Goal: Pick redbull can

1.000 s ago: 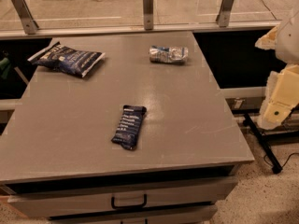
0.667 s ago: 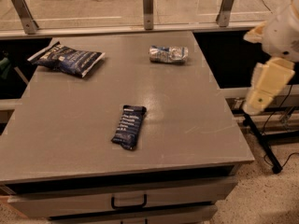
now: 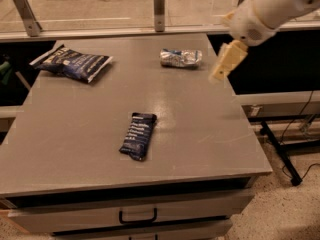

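1. We find the redbull can (image 3: pixel 181 58) lying on its side on the grey table (image 3: pixel 75 149), towards 1 o'clock from the table's middle and near the far edge. Its silver skin is dented and wrinkled, with blue patches.
2. We note the gripper (image 3: pixel 227 61) at 3 o'clock from the can, just beside it but apart from it, above the table's right edge. It hangs tilted from the pale arm (image 3: pixel 270 6), which comes in from 1 o'clock. The gripper is wide open; it holds nothing that we can see.
3. We record a dark bar wrapper (image 3: pixel 138 135) flat on the table at 7 o'clock from the can, well apart from it.
4. We record a dark blue chip bag (image 3: pixel 75 64) at 9 o'clock from the can, near the table's far left corner.
5. We see a drawer with a black handle (image 3: pixel 138 217) under the table's near edge.
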Robot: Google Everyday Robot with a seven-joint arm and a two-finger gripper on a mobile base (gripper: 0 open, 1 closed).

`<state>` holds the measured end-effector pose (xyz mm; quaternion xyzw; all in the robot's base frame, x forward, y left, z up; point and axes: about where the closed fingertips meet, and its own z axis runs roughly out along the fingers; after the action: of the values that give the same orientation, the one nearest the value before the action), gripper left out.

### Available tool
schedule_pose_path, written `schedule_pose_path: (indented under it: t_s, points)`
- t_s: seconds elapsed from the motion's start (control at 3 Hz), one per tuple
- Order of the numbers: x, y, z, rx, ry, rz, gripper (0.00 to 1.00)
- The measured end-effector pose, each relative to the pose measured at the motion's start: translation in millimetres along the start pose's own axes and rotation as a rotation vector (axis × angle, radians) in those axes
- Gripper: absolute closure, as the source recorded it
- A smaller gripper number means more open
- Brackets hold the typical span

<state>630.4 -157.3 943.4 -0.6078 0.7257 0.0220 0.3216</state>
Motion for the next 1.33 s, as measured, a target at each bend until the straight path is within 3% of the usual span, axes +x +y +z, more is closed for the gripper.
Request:
schedule_pose_path:
  t_s: [0.33,1.0,1.33]
  points:
    - [-21,-35,58,0.019,-0.054,0.042,0.0]
    - [-23,-66,145,-0.051,-0.057,0.22,0.0]
    - [-15,-70,165,-0.086,-0.042,0.273,0.15]
